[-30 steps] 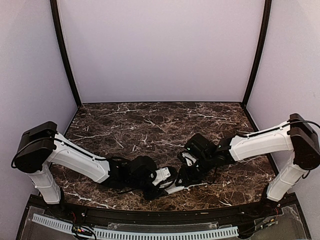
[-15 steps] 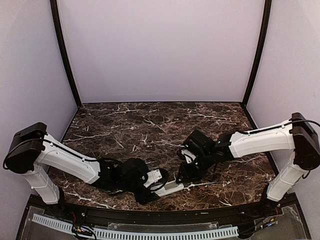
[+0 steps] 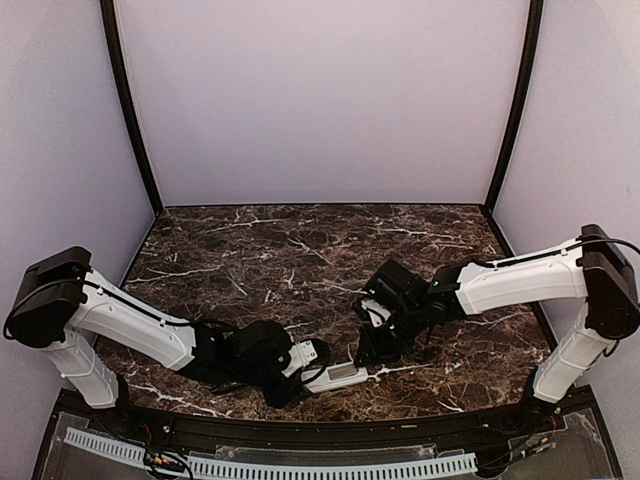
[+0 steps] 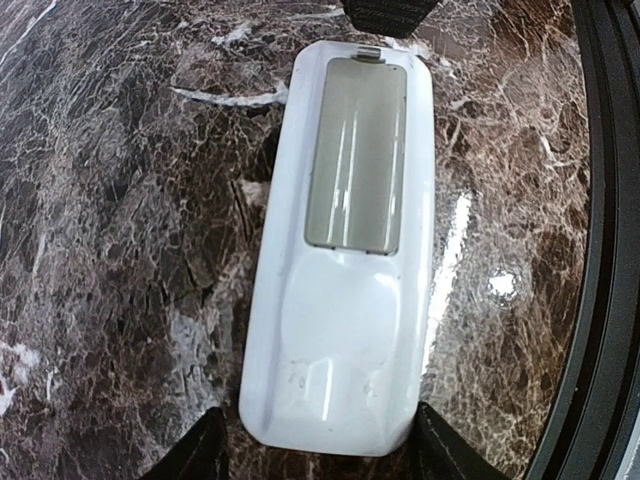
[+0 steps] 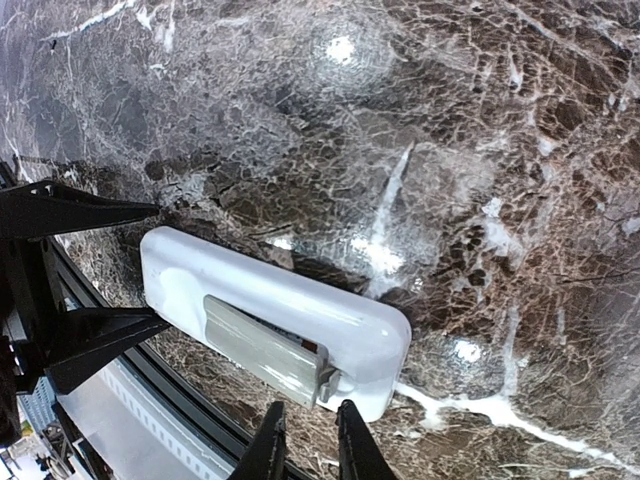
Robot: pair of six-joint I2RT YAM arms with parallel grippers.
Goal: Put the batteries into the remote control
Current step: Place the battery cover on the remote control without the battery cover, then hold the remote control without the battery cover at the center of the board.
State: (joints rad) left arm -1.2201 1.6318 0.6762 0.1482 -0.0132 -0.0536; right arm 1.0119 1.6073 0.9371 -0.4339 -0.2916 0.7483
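One remote control [image 4: 340,270], left pincer [image 4: 322,435] open astride it, right pincer [image 5: 308,425] nearly closed, empty

The remote control [image 3: 338,377] lies back-up on the table [image 3: 300,250] near its front edge, a cover [image 4: 355,155] set in its back, the left gripper [image 4: 315,450] straddling its left end and the right gripper [image 5: 308,445] at its right end.

Robotics lab booth: plain lilac walls [image 3: 320,100], marble-look tabletop [image 3: 290,245], bolted arms [image 3: 135,322].
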